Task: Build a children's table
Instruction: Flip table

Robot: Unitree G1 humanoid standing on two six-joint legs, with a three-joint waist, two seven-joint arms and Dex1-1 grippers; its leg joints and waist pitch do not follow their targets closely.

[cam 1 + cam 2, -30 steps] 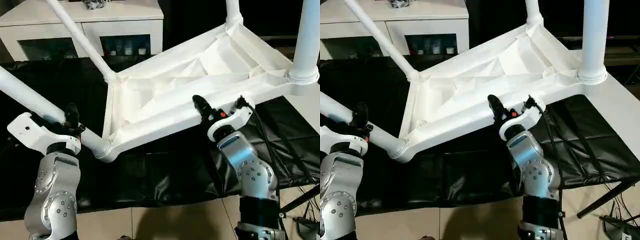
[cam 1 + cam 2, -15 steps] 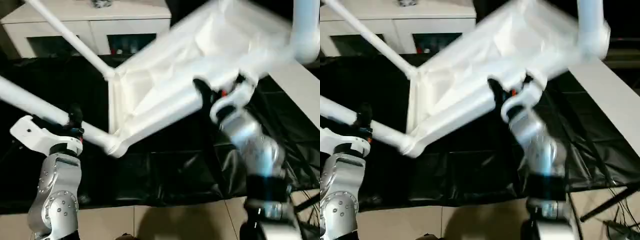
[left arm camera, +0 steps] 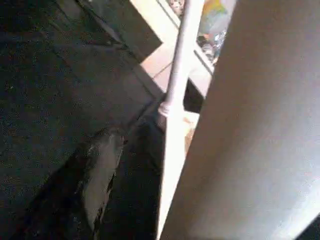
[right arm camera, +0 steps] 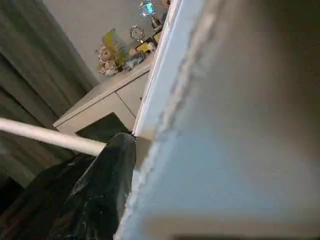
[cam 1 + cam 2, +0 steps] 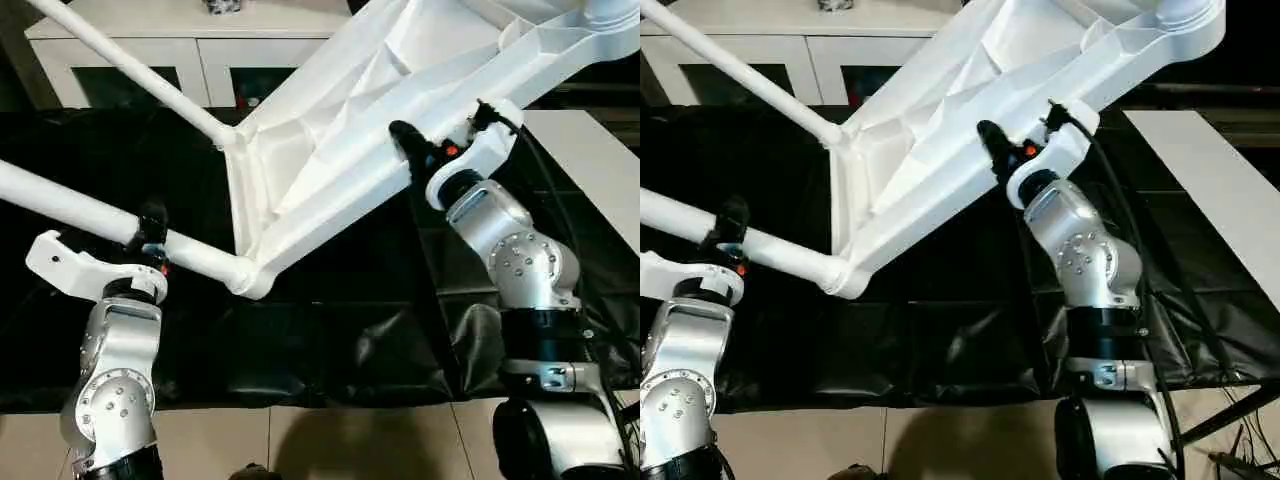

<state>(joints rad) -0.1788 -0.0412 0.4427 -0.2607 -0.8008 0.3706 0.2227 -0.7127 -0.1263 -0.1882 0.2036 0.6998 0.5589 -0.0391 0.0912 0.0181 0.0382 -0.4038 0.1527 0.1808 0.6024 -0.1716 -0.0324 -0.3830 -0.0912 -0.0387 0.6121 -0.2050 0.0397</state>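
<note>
— Children's table (image 5: 330,150): what is different from a second ago?

— It has tipped up. The long rim beside the right gripper (image 5: 408,150) has risen, so the ribbed underside now slopes steeply away above that gripper. The low corner socket (image 5: 248,280) sits just beyond the left gripper (image 5: 148,232), close over the black-draped tabletop (image 5: 330,340).

— Is the right one holding it?

— Yes, clamped on the rim. In its wrist view, a black finger (image 4: 105,190) lies against the white edge. The right forearm now reaches up and forward much higher than before, with the wrist bent toward the rim.

— And the left?

— It has loosened. The near leg (image 5: 70,200) runs across it, but in the wrist view the finger (image 3: 97,170) stands apart from the leg, with dark cloth showing between them. The forearm stands nearly upright below the leg, and the gripper cradles it rather than pinching it.

— What does that mean for the build?

— My guess is that the legs are seated and the robot is turning the piece over onto its feet. With the left gripper released, the weight hangs on the right grip and the low corner, so a slip there is the risk.
</note>
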